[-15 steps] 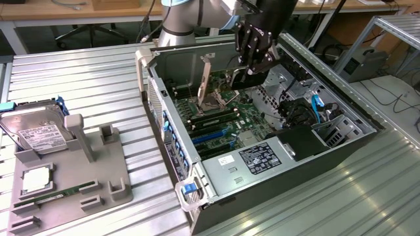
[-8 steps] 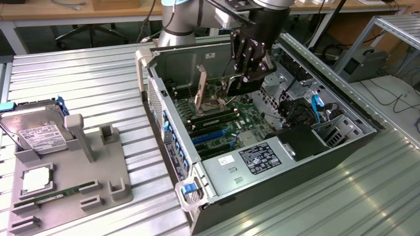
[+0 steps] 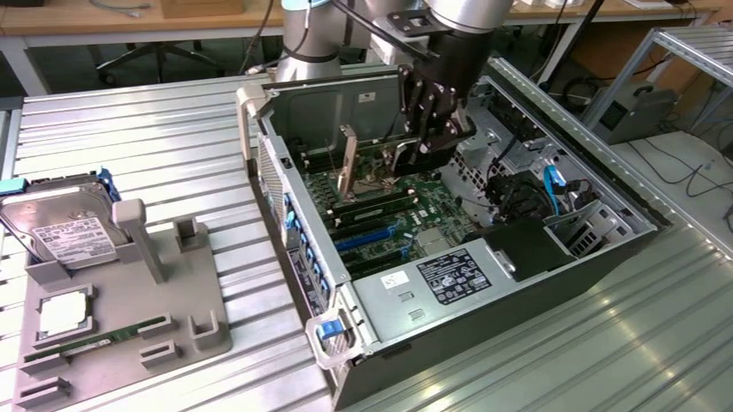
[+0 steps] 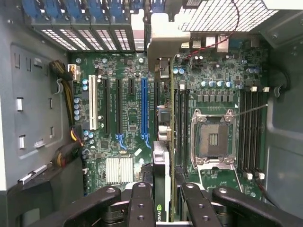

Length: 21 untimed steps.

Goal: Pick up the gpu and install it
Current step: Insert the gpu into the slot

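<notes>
The setting is identified as a robotics laboratory or test workshop. A robot arm [image 3: 315,34] is installed at a ribbed aluminium table [image 3: 172,146], on which an opened computer tower [image 3: 481,365] and a grey parts fixture [image 3: 120,296] are laid out. Wooden workbenches [image 3: 69,17], loose cables [image 3: 675,170] and an aluminium profile frame [image 3: 693,33] are seen behind.

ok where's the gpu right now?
The gpu is inside the open PC case, clamped on edge in the gripper, over the motherboard between the blue expansion slot and the CPU socket.
</notes>
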{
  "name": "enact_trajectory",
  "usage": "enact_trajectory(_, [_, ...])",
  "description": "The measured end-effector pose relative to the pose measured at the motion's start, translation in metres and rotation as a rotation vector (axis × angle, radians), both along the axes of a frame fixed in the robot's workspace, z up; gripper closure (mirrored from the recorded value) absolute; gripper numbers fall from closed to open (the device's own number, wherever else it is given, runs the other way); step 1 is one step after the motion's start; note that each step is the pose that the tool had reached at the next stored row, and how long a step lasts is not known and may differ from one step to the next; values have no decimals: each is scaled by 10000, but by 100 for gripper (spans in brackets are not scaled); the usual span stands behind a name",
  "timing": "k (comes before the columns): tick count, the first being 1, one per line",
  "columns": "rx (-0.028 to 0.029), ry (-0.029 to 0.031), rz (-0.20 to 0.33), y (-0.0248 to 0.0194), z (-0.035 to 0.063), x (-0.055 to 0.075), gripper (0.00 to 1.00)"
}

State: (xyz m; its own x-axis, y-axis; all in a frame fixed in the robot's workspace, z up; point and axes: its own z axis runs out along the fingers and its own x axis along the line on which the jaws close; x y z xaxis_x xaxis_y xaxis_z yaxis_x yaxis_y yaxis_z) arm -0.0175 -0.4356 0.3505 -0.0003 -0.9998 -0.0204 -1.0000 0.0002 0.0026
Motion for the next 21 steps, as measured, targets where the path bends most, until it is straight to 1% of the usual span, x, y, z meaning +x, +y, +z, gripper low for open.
enact_trajectory(3, [1, -18, 3, 0, -35, -7, 73])
enact_trajectory(6, [1, -21, 3, -1, -40, -10, 73])
enact_trajectory(9, [2, -21, 2, -16, -41, -24, 73])
enact_trajectory(14, [1, -20, 4, -77, -40, -39, 73])
enact_trajectory(17, [2, -21, 3, -127, -41, -43, 73])
enact_trajectory(19, [2, -21, 1, -145, -52, -47, 73])
enact_trajectory(21, [3, -29, 4, -155, -87, -50, 73])
